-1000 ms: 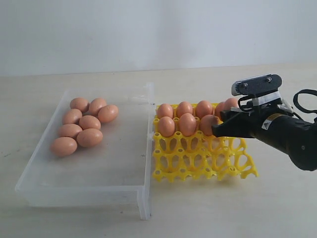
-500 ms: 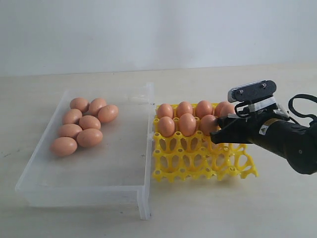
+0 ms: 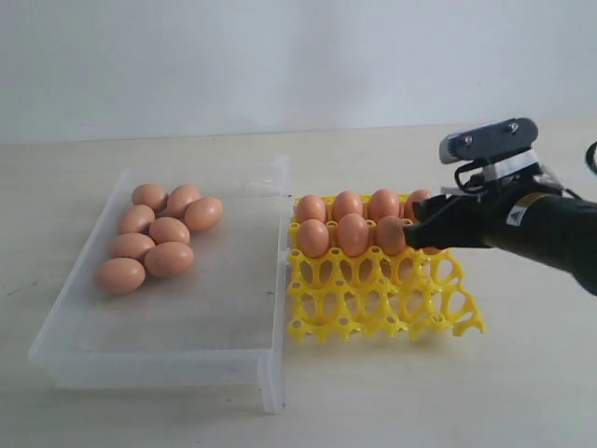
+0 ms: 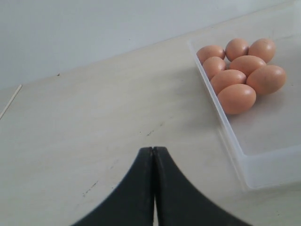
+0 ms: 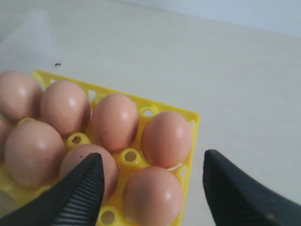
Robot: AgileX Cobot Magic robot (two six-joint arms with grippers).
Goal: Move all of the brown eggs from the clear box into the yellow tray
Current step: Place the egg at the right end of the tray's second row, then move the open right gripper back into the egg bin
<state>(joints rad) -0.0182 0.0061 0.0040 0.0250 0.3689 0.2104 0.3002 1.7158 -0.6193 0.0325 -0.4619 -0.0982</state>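
Several brown eggs (image 3: 154,245) lie bunched in the far left part of the clear box (image 3: 159,366). The left wrist view shows them too, eggs (image 4: 240,70) inside the box wall (image 4: 233,150). The yellow tray (image 3: 373,301) stands right of the box, its two back rows filled with eggs (image 3: 353,233). My right gripper (image 3: 422,233) hovers open over the tray's right end. One egg (image 5: 153,195) sits in the end cup of the tray (image 5: 194,118), below and between the spread fingers of the right gripper (image 5: 153,157), touching neither. My left gripper (image 4: 153,149) is shut and empty, over bare table beside the box.
The two front rows of the tray hold no eggs. The near and right parts of the box floor are bare. A plain wall rises behind the table. The left arm does not show in the exterior view.
My right gripper dipped toward the tray's second row, then lifted and drew back a little to the right. The eggs in the box have not moved.
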